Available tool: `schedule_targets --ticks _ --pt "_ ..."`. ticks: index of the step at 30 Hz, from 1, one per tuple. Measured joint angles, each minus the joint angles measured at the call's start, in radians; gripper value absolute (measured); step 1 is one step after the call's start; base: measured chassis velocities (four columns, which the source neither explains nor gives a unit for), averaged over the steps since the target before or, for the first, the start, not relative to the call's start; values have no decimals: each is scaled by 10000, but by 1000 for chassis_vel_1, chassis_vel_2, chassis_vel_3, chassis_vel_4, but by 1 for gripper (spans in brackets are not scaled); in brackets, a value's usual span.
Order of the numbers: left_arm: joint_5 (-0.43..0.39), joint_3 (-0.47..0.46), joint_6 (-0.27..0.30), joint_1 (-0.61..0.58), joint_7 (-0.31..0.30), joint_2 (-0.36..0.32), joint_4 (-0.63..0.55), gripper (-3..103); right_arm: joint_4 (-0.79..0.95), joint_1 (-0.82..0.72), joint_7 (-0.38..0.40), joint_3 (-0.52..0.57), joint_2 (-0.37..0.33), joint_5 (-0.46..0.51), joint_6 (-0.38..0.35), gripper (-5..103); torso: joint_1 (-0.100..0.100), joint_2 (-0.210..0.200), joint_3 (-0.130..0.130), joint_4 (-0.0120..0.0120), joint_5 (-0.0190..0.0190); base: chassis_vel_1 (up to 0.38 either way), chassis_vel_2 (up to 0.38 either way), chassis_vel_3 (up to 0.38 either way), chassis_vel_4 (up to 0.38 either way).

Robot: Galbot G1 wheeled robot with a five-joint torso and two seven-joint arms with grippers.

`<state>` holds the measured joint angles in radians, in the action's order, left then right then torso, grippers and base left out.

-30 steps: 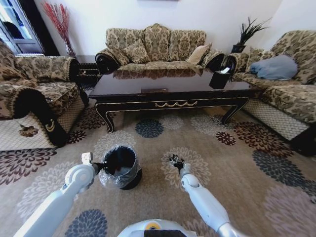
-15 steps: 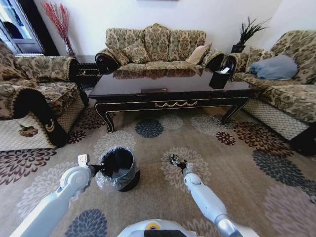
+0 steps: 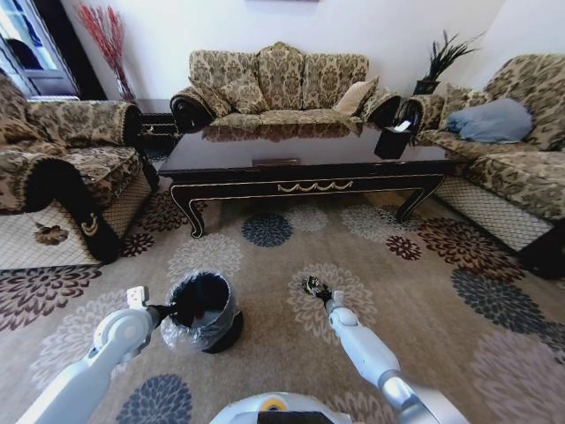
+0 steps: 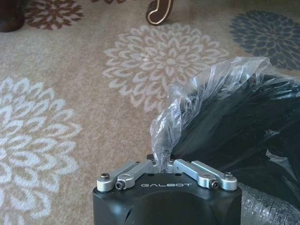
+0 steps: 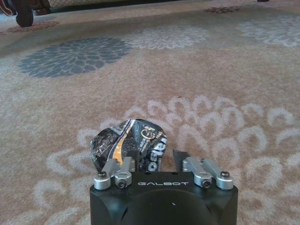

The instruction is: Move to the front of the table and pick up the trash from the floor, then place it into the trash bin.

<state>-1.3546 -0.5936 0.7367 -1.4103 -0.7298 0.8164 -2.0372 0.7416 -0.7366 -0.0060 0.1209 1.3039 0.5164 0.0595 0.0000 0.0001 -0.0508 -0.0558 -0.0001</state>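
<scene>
A: Scene, big to small? Robot faces the bench (image 3: 305, 150), w/ the flowered floor (image 3: 424, 291) between them.

B: Bin? The trash bin (image 3: 201, 309) stands on the floor at the robot's left front. Left tool (image 4: 162, 165) is pinched closed on the bin's clear liner bag (image 4: 201, 93) at the rim.

A: And the trash? Dark crumpled wrapper (image 5: 130, 144) sits right at the right tool (image 5: 165, 164); fingers closing on it, just above a cream medallion, to the right of the bin & apart from it.

B: So step in hand, by the look: wrapper is being picked, not yet binned.

A: Next prob. calls for carrying the wrapper over the bin mouth, which the left tool has by its liner, then letting go above the opening.
</scene>
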Motion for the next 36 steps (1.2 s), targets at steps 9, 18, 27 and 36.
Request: schedule_targets --ticks 9,18,27,36 --pt "123 -462 0 -378 62 229 -162 3 235 -181 -69 16 -79 39 71 13 0 0 0 4 2 0 0 0 0" --pt "159 -657 -4 -207 -67 321 -401 3 2394 -1388 155 27 -746 371 -312 0 0 0 0 -7 3 0 0 0 0" --pt "-1 -981 -164 187 -222 215 -90 3 4927 -2607 593 256 -1876 668 -767 0 0 -1 -1 3 -3 0 0 0 0" --pt "-696 -121 -289 1982 -968 -869 -10 3 6828 -4173 968 631 -2996 630 -955 0 0 -1 0 -2 5 0 0 0 0"
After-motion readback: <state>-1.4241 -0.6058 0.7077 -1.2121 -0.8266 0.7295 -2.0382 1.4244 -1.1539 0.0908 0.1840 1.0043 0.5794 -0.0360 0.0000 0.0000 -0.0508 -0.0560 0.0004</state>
